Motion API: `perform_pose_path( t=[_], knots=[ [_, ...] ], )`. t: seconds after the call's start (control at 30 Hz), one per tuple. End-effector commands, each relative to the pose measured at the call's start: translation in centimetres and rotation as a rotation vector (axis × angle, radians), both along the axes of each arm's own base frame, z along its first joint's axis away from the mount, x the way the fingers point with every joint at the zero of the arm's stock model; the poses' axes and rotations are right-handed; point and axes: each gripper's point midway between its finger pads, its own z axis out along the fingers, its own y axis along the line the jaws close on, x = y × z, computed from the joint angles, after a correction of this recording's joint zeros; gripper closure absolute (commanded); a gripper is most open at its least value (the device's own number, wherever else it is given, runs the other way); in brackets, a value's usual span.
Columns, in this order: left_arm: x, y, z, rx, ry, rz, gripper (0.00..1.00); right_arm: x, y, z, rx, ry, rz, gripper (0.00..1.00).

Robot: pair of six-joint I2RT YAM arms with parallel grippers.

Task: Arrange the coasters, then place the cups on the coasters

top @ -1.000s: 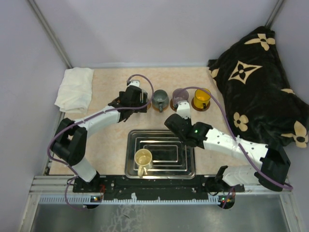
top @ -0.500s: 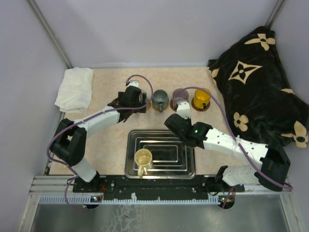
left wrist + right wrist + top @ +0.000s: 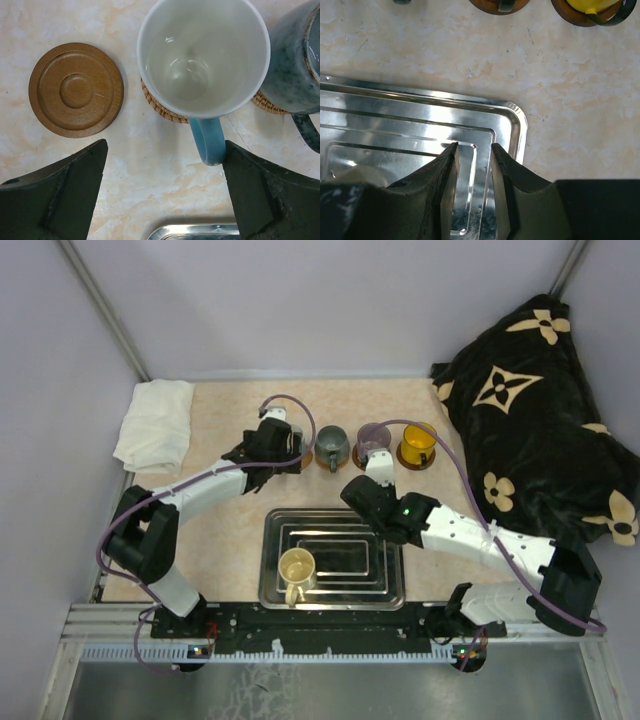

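Overview from above: grey-blue cup (image 3: 331, 445), purple-grey cup (image 3: 372, 437) and orange-yellow cup (image 3: 418, 440) stand in a row at the back of the tabletop (image 3: 230, 540). Cream-yellow cup (image 3: 296, 566) sits in the steel tray (image 3: 345, 555), not yet on a coaster. Left arm (image 3: 200, 485) is stretched forward and inward, wrist at the left end of that row. Right arm (image 3: 450, 530) is folded inward, wrist above the tray's far right corner.

Left wrist: left claw (image 3: 165, 147) is spread wide, touching nothing. White-and-blue cup (image 3: 202, 55) sits upright on a woven coaster (image 3: 159, 112), handle (image 3: 207, 142) pointing back between our fingers (image 3: 65, 195). Bare wooden coaster (image 3: 76, 90) lies just left of it. We judge this placement done. To back out cleanly we'd lift straight up first, then retract, so neither finger clips the handle or the grey-blue cup on the right.

Right wrist: right claw (image 3: 474, 149) hovers over the tray's corner, fingers nearly together with a narrow gap, nothing in it. Likely next is moving the cream-yellow cup to the wooden coaster; we'd come down from above and grip the rim opposite the handle.
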Motion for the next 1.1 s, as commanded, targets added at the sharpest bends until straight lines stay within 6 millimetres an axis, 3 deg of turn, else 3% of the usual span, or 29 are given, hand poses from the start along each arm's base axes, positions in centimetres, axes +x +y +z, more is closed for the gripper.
perform_pose_path(
  t=[0.0,0.43,0.73,1.07],
  knots=[
    [-0.3,0.9,0.8,0.000,-0.012,0.026,0.00,0.2,0.4,0.2,0.025,-0.018,-0.017,0.67],
    [-0.4,1.3,1.0,-0.003,-0.015,0.033,0.00,0.2,0.5,0.3,0.031,-0.017,-0.016,0.67],
    [-0.9,0.3,1.1,-0.044,0.002,-0.026,0.00,0.1,0.5,0.2,0.032,-0.015,-0.017,0.67],
    [-4.5,-1.5,3.2,-0.157,0.016,-0.162,0.00,0.2,0.9,0.2,0.046,-0.014,-0.013,0.67]
  ],
)
